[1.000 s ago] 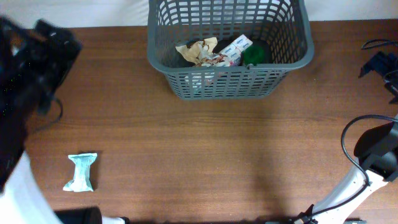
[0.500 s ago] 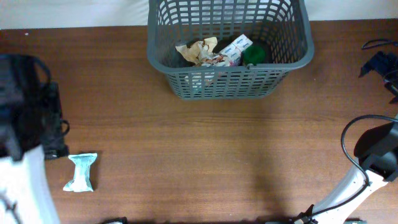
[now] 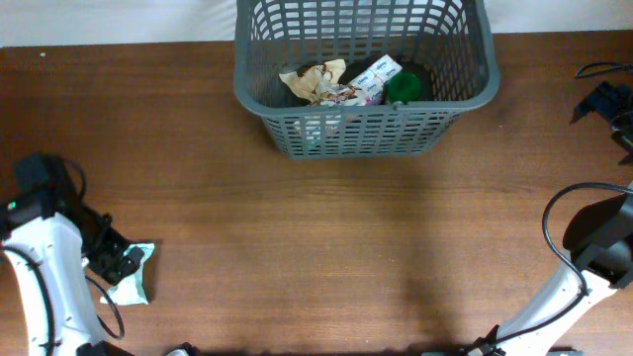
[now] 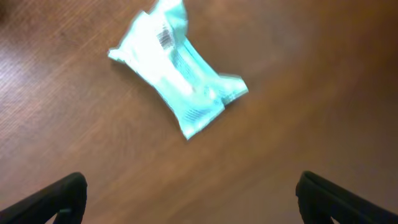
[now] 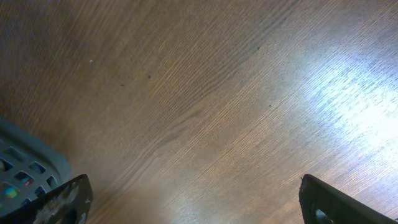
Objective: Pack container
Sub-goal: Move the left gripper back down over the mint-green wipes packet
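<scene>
The dark grey lattice basket (image 3: 364,127) stands at the back middle of the table; a corner of it shows in the right wrist view (image 5: 25,165). Inside lie a crumpled tan wrapper (image 3: 315,81), a white packet (image 3: 374,79) and a green-lidded jar (image 3: 403,87). A pale green packet (image 3: 133,280) lies flat on the table at the front left and shows in the left wrist view (image 4: 177,81). My left gripper (image 3: 121,263) is open and empty, well above the table, short of the packet. My right gripper (image 5: 196,202) is open and empty over bare wood; both arms show overhead.
The brown wooden table (image 3: 326,237) stretches between the basket and the arms. Black cable and hardware (image 3: 605,99) sit at the far right edge. The left arm's white link (image 3: 40,267) runs along the front left corner.
The left arm has swung down from the far left to the front left, and its gripper now hangs short of the pale green packet. The basket, its contents and the right arm have not moved.
</scene>
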You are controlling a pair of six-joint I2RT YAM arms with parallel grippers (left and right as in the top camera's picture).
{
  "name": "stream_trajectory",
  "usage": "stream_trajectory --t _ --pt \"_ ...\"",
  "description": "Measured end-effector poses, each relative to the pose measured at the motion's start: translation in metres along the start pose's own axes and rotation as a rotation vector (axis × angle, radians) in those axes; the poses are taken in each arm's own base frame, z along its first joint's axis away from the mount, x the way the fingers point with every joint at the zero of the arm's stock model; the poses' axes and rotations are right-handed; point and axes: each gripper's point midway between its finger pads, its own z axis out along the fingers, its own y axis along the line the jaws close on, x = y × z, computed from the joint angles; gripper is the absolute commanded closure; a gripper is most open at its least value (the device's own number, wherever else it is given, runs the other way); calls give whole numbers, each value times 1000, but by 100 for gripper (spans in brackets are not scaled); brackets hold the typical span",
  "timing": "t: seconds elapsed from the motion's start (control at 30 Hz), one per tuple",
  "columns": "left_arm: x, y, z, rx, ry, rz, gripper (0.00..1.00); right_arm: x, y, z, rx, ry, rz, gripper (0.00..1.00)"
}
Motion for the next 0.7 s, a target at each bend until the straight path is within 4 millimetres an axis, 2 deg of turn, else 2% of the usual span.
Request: stream_trajectory --t 0.1,0.17,0.43,0.47,0.53,0.7 --pt "-11 4 18 -33 26 -79 1 0 0 0 0 0 0 1" --pt "-15 7 23 -54 46 -115 1 0 0 0 0 0 0 1" --pt "-6 6 23 -63 123 -145 0 0 0 0 0 0 0 1" --pt "-6 5 23 -62 123 -145 3 0 0 0 0 0 0 1" --pt "-7 3 23 -52 114 -146 7 0 0 0 0 0 0 1" --pt "-20 -4 24 -9 41 -149 5 0 0 0 0 0 0 1"
